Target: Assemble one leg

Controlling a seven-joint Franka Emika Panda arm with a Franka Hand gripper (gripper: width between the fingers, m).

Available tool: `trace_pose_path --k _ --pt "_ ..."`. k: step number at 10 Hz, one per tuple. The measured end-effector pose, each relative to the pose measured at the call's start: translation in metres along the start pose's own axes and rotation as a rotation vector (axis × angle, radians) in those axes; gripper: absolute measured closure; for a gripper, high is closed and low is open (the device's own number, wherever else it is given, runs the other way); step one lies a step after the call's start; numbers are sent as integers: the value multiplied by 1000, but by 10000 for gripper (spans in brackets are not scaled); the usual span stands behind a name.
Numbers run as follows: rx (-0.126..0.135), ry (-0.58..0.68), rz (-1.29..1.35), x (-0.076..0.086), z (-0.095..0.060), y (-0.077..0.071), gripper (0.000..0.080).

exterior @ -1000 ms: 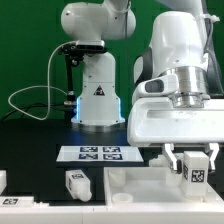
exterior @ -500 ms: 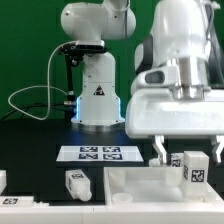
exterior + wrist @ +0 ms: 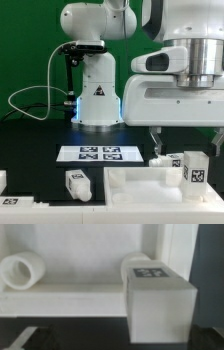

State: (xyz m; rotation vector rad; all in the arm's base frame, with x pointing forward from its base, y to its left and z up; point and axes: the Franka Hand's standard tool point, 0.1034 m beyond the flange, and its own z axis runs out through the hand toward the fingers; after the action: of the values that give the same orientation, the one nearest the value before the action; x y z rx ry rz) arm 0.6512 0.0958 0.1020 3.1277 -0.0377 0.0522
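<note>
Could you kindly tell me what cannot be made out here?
- Whether the upright leg has its stub seated in the white panel: the leg's own body covers it in both views.
- Exterior view: white object at the left edge, cut off.
- Wrist view: the upright leg's tag pattern, blurred.
- Exterior view: the loose leg, tag too small.

I lift off the leg

A second ago I see the jaws set close on either side of the leg (image 3: 193, 170). Now the gripper (image 3: 185, 148) is raised and its jaws stand wider, so the leg sits free below and between them, touched by neither finger.
</note>
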Motion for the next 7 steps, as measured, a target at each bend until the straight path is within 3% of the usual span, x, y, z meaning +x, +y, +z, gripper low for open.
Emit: trace_pose_path --k 2,5,7 --pt "6 25 19 7 8 -10 150" --pt "10 24 38 2 13 -17 150" --pt "10 24 41 2 13 -17 411"
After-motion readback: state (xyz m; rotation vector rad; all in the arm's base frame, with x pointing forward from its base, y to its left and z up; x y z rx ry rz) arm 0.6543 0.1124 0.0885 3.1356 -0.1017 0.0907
